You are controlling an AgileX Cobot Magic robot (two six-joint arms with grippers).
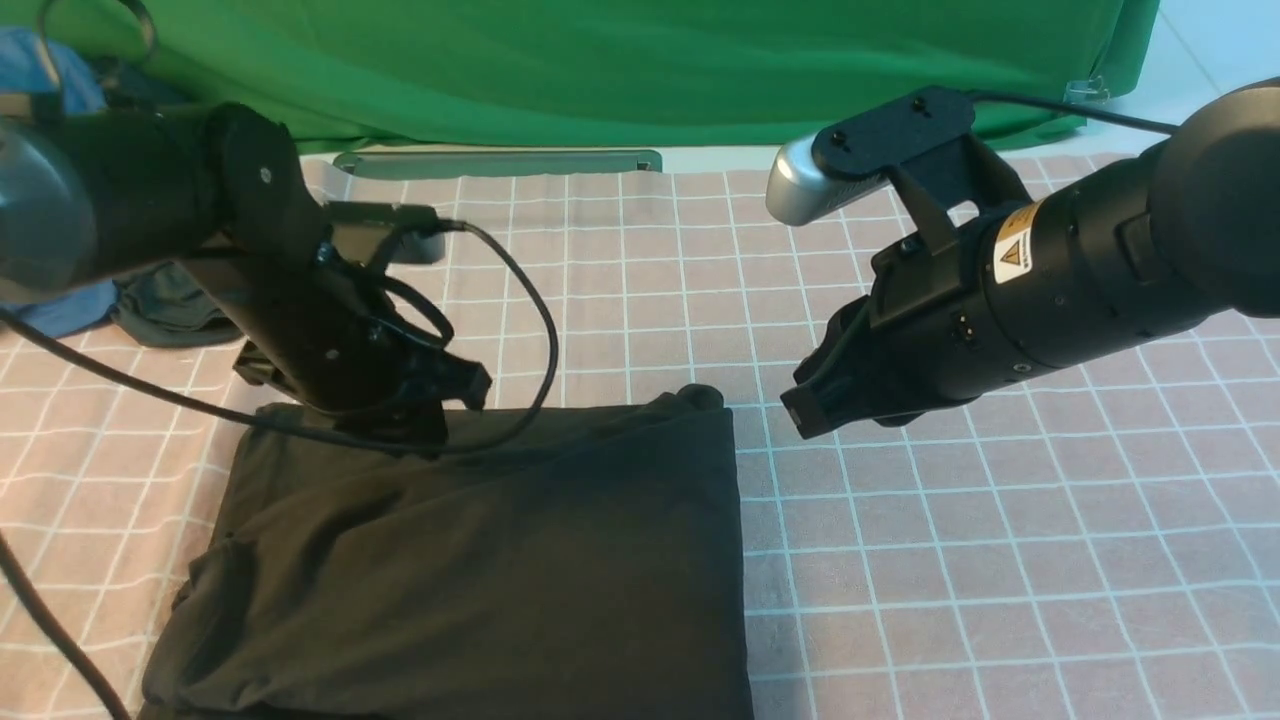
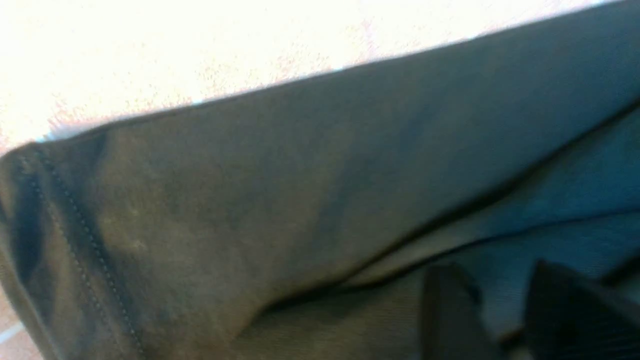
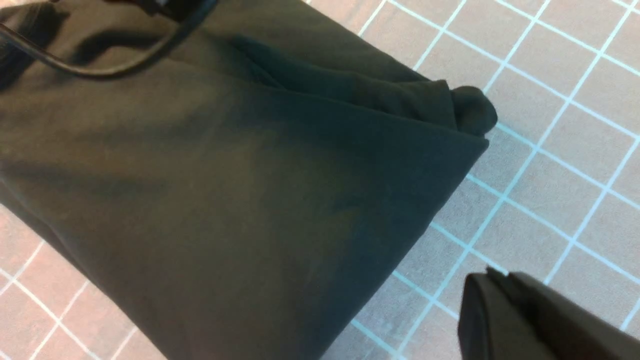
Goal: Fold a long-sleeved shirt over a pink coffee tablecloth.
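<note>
The long-sleeved shirt (image 1: 480, 570) lies as a black folded rectangle on the near left of the pink coffee tablecloth (image 1: 1000, 560). My left gripper (image 1: 432, 435) sits low at the shirt's far left edge. In the left wrist view the shirt (image 2: 250, 200) fills the picture and the left gripper (image 2: 500, 305) is open, its fingers (image 2: 450, 315) apart over the fabric. My right gripper (image 1: 800, 415) hovers shut just right of the shirt's far right corner. The right wrist view shows the right gripper (image 3: 492, 282) closed over the bare tablecloth (image 3: 550, 125), beside the shirt (image 3: 225, 175).
A green cloth (image 1: 600, 60) hangs along the back. A blue garment (image 1: 60, 305) and a dark grey-green garment (image 1: 170, 310) lie at the far left. A grey-green bar (image 1: 500, 160) lies at the tablecloth's far edge. The left arm's cable (image 1: 545, 330) loops above the shirt.
</note>
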